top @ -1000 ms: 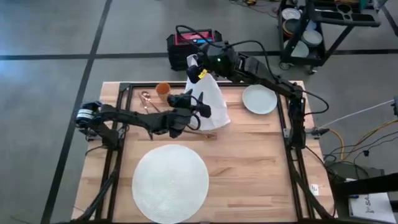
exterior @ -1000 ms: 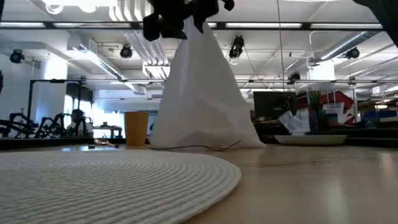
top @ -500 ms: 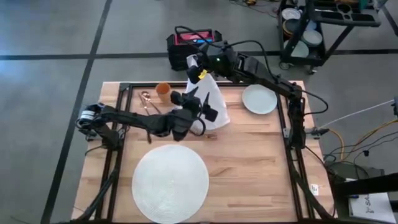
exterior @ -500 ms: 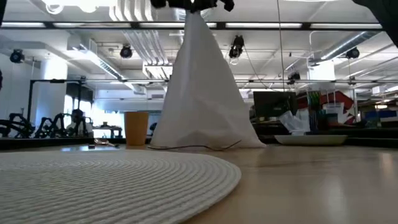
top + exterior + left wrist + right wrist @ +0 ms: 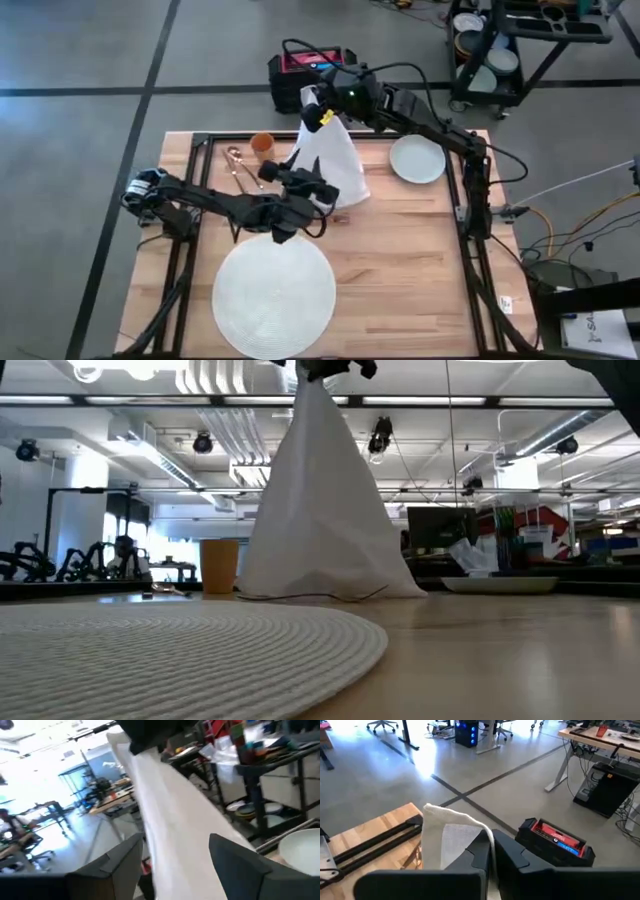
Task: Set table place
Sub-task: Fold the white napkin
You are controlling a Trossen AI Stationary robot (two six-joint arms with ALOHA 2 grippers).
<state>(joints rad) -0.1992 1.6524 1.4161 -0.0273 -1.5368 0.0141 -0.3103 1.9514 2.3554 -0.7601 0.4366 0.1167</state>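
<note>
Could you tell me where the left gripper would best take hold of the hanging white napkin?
Probably a lower corner. The right gripper pinches the white napkin at its top, so it hangs as a cone flaring to a wide hem on the table. The left gripper, jaws open beside it, should come in level from its own side.

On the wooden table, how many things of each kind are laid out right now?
Round white woven mat: 1
Pale grey-green round plate: 1
Orange cup: 1
White cloth napkin, held up by the right end effector: 1
Copper-coloured cutlery: cannot tell how many pieces
Total: 4 things, plus the cutlery
</note>
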